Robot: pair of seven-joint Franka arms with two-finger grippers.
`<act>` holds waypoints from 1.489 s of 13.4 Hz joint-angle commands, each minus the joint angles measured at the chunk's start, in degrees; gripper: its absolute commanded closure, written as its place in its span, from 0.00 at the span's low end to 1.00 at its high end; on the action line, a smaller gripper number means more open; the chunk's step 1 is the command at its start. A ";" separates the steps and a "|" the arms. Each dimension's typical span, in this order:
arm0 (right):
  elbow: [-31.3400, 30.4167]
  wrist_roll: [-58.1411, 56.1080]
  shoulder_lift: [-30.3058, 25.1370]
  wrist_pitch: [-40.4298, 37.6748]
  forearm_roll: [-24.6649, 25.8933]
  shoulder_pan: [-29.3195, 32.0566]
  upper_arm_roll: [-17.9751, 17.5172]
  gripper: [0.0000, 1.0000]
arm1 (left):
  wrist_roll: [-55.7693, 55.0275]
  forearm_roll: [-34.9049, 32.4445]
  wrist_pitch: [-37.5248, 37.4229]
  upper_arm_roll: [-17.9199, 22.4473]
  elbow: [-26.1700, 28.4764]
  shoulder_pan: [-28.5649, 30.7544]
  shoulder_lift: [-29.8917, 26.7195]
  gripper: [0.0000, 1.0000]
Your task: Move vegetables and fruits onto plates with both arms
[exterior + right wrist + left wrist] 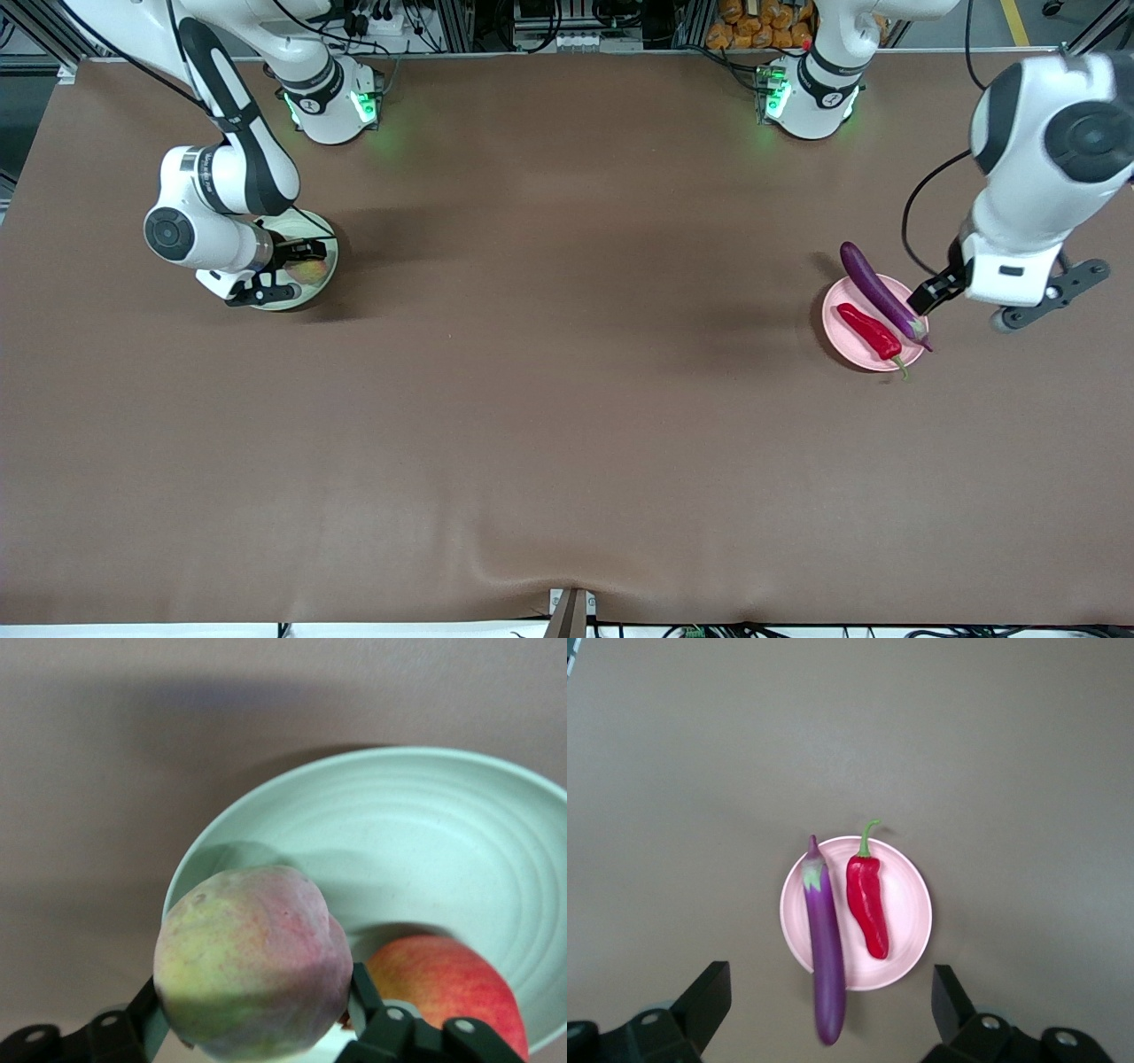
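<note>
Evidently firm and smooth: round yellow-pink peach (252,961) being released by right tool (257,1028), over pale green plate (461,833). Left tool (824,1010) wide open, empty, above pink plate (908,904).

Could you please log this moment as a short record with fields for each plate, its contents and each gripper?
pink plate: toward the left arm's end of the table
on it: eggplant, overhanging the rim; chili pepper
green plate: toward the right arm's end
in it: red fruit
left gripper: open, above the pink plate
right gripper: opening to release peach-like fruit, over the green plate
</note>
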State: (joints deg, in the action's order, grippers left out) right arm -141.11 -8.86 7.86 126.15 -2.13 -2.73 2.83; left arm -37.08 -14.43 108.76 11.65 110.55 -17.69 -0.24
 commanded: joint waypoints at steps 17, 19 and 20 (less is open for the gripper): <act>74.24 -0.11 4.48 -50.64 -3.77 2.47 -0.89 0.00 | 35.56 12.75 -28.85 -18.95 -22.66 17.25 -3.71 0.00; 61.82 0.07 -4.38 -47.08 -2.53 2.38 -0.89 0.00 | 39.87 13.11 -29.39 -18.07 -22.66 17.16 -4.06 0.00; 53.65 0.07 -9.39 -42.52 -1.74 2.29 -0.98 0.00 | 39.72 13.89 -29.39 -17.37 -22.66 16.81 -4.07 0.00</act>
State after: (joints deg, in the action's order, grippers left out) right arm -71.07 -9.08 9.35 76.93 -5.58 -0.78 2.61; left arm 0.41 -2.40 80.60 -6.78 88.45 -0.80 -3.81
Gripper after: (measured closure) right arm 0.000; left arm 0.000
